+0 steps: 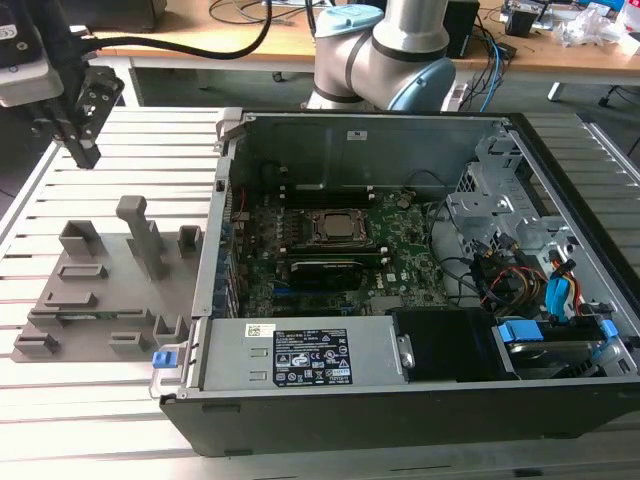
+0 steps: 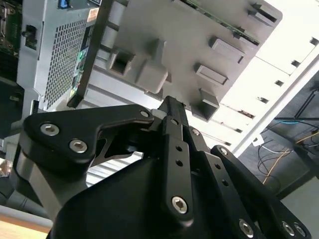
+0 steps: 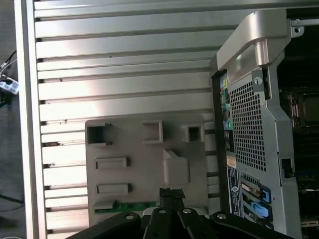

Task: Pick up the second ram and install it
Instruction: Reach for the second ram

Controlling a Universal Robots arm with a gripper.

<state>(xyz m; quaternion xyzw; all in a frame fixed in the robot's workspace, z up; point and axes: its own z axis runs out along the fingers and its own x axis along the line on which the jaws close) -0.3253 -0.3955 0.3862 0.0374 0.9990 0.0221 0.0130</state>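
1. The black two-finger gripper (image 1: 85, 155) hangs above the far corner of the ribbed aluminium surface (image 1: 150, 165). Its fingers are drawn together and hold nothing.
2. The second ram, a thin green circuit-board stick (image 3: 132, 205), lies in the edge slot of the grey plastic holder tray (image 3: 139, 159). In the first wrist view it sits just beside the gripper tips (image 3: 172, 193), though the gripper is clearly above it, not touching.
3. With the fingers this narrow, coming down as they are would probably press onto the stick's top edge or the tray wall rather than straddle it.
4. The stick is thin and lies low in its slot. An off-centre grasp could tilt it, jam it in the slot or lift the light tray along with it.
5. The open black computer case (image 1: 400, 130) stands right beside the tray. Its raised metal rim looks like a snag point for a carried stick on the way to the green motherboard (image 1: 400, 265).
6. Loose cables inside the case, on the exterior view's right, could foul the wrist.
7. Beyond the surface stand the arm's grey and blue base (image 1: 400, 40) and a wooden desk (image 1: 560, 55) strewn with wires.
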